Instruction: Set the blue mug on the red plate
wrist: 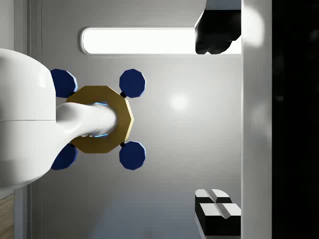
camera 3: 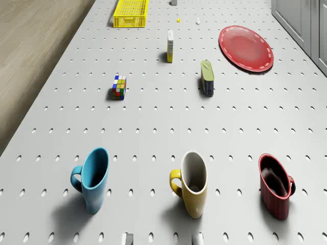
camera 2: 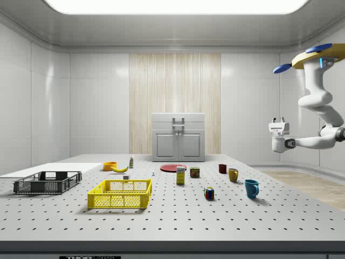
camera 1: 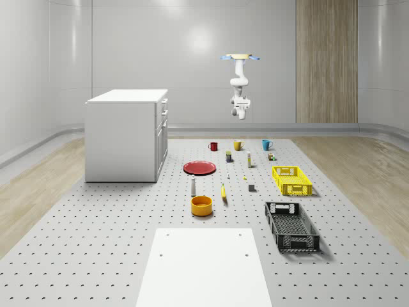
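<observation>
**Robot, 1.** Quadrotor drone (camera 1: pixel 241 57) with four blue rotors, hovering high above the far end of the perforated grey table (camera 1: pixel 115 211), by the row of mugs. Its white arm (camera 2: pixel 323 108) hangs below. The gripper (camera 2: pixel 278 120) is in mid-air, turned up towards the drone's underside. Its fingers stand apart with nothing between them.

**Mugs, 3.** All upright on the table in one row, each apart from the next.
- Blue ceramic mug (camera 3: pixel 93 178) at one end, the whole-scene view's right.
- Yellow mug (camera 3: pixel 192 182) in the middle.
- Dark red mug (camera 3: pixel 275 190) at the other end.

**Plate, 1.** Round red plate (camera 3: pixel 246 47), flat on the table, near the cabinet and well apart from the blue mug.

**Crates, 2.** Yellow slatted plastic crate (camera 1: pixel 291 180) and black slatted plastic crate (camera 1: pixel 291 225), both along the whole-scene view's right.

**Small goods, 1 each.**
- Multicoloured puzzle cube (camera 3: pixel 119 87).
- Upright yellow-and-white carton (camera 3: pixel 170 46).
- Dark can (camera 3: pixel 207 77).
- Orange bowl (camera 1: pixel 201 205).
- Banana (camera 1: pixel 223 192).
- Small white bottle (camera 1: pixel 193 186).

**Furniture, 1.** White cabinet (camera 1: pixel 126 134), at the whole-scene view's left.

**Board, 1.** Flat white panel (camera 1: pixel 204 265), at the table's near end.
</observation>
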